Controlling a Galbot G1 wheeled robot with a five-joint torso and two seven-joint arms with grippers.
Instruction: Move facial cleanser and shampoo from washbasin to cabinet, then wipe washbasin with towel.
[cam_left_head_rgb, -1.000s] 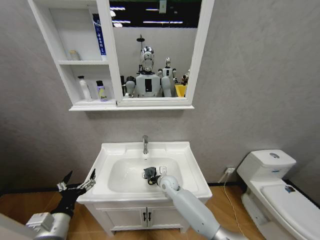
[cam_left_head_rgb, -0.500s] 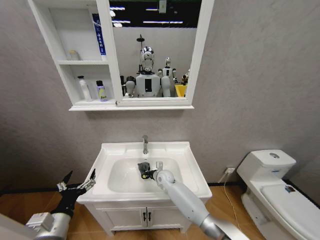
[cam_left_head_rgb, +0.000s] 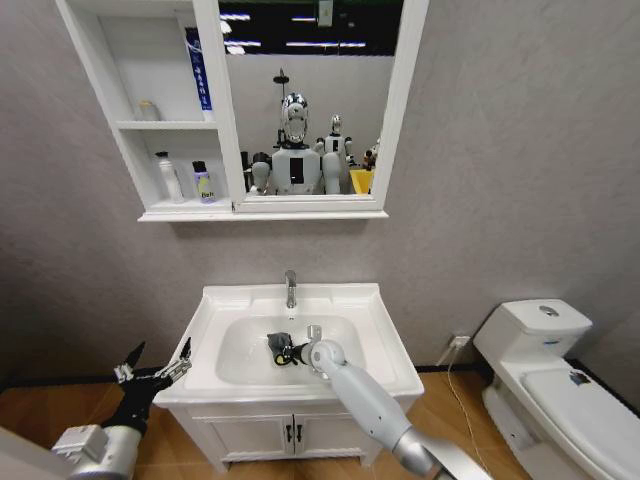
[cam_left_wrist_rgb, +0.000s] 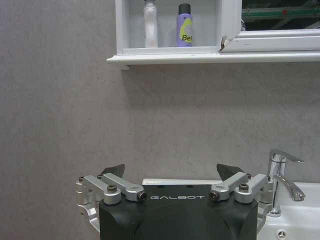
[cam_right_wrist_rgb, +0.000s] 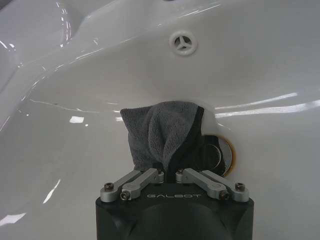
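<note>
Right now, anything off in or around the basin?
Nothing stands out. The right gripper holds the towel in the washbasin bowl, beside the drain. The left gripper hangs open off the basin's left edge. No spills.

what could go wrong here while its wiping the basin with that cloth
The right pincer holds the grey towel by a bunched end inside the washbasin, so the cloth could slip free under drag. The towel lies partly over the chrome drain, where it might snag. The tap stands just behind the wiping arm, so a wide sweep may knock it. The left pincer is open beside the basin's front corner.
</note>
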